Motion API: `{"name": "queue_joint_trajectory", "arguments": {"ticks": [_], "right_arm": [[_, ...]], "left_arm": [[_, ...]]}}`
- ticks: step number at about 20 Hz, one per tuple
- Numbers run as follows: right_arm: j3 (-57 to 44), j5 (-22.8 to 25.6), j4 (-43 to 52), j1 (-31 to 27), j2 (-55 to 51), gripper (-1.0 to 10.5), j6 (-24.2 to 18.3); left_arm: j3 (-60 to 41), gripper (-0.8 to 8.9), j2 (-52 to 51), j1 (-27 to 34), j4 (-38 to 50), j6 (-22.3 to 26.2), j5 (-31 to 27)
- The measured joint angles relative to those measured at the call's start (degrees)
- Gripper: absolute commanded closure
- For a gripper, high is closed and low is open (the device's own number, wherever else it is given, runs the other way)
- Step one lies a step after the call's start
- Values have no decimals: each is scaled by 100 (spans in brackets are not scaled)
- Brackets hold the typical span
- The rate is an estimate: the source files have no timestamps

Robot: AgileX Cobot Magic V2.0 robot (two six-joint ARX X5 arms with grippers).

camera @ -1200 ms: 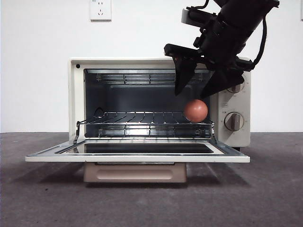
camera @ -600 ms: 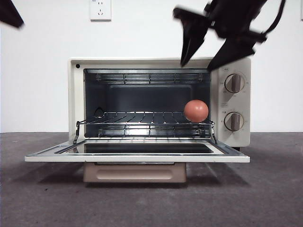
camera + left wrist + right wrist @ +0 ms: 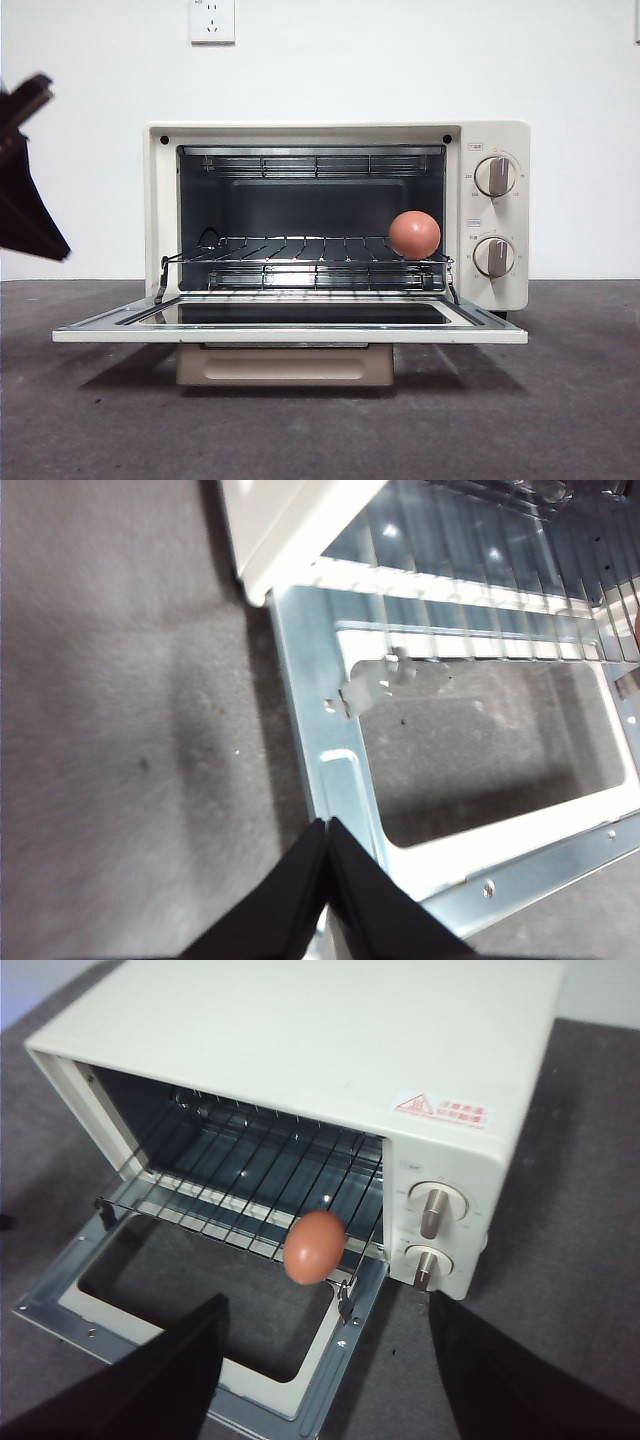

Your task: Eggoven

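The cream toaster oven (image 3: 337, 215) stands with its glass door (image 3: 290, 325) dropped flat and both knobs upright. On its wire rack (image 3: 300, 250), at the front end nearest the knobs, sits the egg (image 3: 414, 235), smooth, matte, reddish-brown. The right gripper (image 3: 325, 1360) hangs above the oven, jaws spread wide. The left gripper (image 3: 327, 832), jaws pressed together, hovers over the door's outer corner.

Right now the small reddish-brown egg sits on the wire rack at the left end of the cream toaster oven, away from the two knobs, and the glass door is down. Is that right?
Not quite. The small reddish-brown egg sits at the wire rack's right end, beside the two knobs of the cream toaster oven, as the front view shows. The glass door is indeed down.
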Motion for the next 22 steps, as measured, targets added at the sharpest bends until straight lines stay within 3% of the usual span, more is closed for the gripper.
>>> {"name": "queue_joint_trajectory", "arguments": {"ticks": [2, 8, 19, 22], "right_arm": [[0, 2, -111, 0, -334, 627, 0], [0, 13, -227, 0, -826, 627, 28], [0, 258, -339, 0, -831, 627, 48], [0, 271, -343, 0, -831, 627, 50]], "left_arm": [[0, 807, 522, 20, 389, 0, 280], [-2, 807, 1803, 20, 966, -2, 315], [0, 807, 2319, -114, 1231, 7, 1252], [-22, 807, 2361, 50, 1434, -118, 1794]]}}
